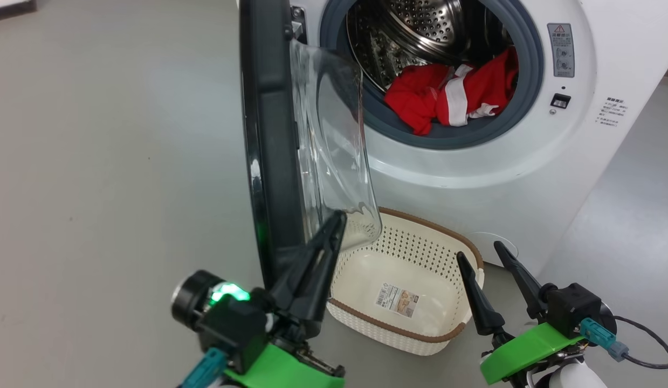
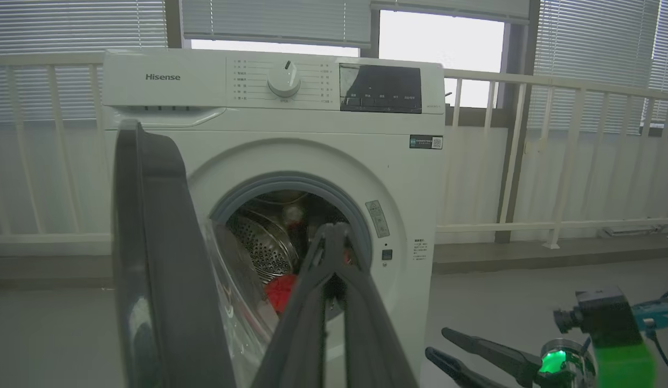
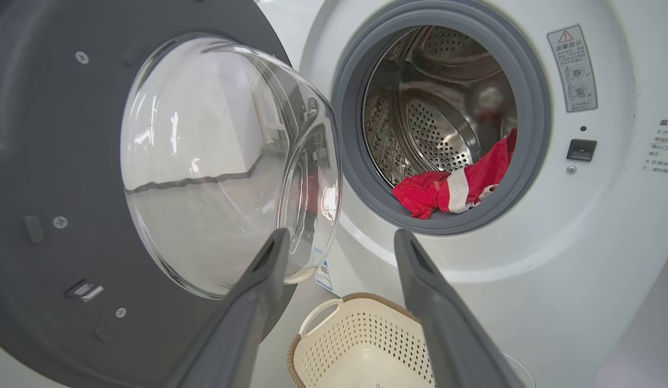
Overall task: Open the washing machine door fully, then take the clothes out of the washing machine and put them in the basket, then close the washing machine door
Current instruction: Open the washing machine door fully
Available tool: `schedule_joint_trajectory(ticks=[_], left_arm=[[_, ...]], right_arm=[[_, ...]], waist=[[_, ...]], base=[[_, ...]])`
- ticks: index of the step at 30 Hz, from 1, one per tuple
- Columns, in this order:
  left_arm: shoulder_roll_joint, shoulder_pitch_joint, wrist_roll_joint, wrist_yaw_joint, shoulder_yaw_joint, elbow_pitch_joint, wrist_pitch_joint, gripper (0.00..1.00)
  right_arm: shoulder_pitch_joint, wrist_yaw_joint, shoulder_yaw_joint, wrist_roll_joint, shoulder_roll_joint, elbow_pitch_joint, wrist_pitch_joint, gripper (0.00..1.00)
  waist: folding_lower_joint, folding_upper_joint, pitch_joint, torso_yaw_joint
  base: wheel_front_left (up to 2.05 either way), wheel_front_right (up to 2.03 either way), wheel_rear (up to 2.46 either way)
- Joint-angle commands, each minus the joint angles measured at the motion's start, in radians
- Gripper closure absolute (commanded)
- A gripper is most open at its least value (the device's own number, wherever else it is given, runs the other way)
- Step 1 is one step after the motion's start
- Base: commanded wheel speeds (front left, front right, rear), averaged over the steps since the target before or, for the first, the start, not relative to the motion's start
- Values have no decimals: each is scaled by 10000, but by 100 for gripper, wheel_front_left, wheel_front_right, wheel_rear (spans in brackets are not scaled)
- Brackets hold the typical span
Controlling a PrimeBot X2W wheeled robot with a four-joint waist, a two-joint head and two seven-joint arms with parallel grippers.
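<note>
My pinched-closed left gripper (image 1: 334,229) lies just right of the edge-on washing machine door (image 1: 271,134), nearer than my wide-spread right gripper (image 1: 479,252).

The washing machine (image 1: 474,178) is white, its drum (image 1: 420,27) shiny steel dotted with holes, its gasket (image 1: 458,137) grey. The washing machine door (image 1: 271,134) has a glossy black rim and a clear glass bowl (image 1: 334,145). The clothes (image 1: 452,91) are bright red with white stripes. The basket (image 1: 414,248) is cream and perforated, with a brown rim. The floor (image 1: 107,161) is grey.
</note>
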Motion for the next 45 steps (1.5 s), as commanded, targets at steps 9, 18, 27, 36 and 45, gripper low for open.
schedule_joint_trajectory(ticks=[9, 18, 27, 36, 45], left_arm=[[24, 28, -548, 309, -214, 1339, 385, 100], [174, 172, -614, 521, 31, 2241, 35, 100], [301, 209, -677, 839, 359, 2559, -185, 100], [501, 537, -839, 1173, 713, 2457, -217, 100], [714, 896, -962, 1572, 1137, 2110, -266, 100]], right_arm=[[-149, 65, 224, -36, 30, -257, -65, 0], [-181, 65, 227, -32, 30, -255, -65, 0], [-160, 65, 270, -28, 30, -242, -65, 0], [-140, 65, 303, -22, 30, -226, -65, 0], [-235, 65, 454, -71, 30, -101, -65, 0]], waist=[[0, 0, 195, -27], [0, 0, 323, 22], [0, 0, 321, 206], [0, 0, 359, 549], [0, 0, 506, 721]], base=[[0, 0, 0], [0, 0, 0], [0, 0, 0], [0, 0, 0], [0, 0, 0]])
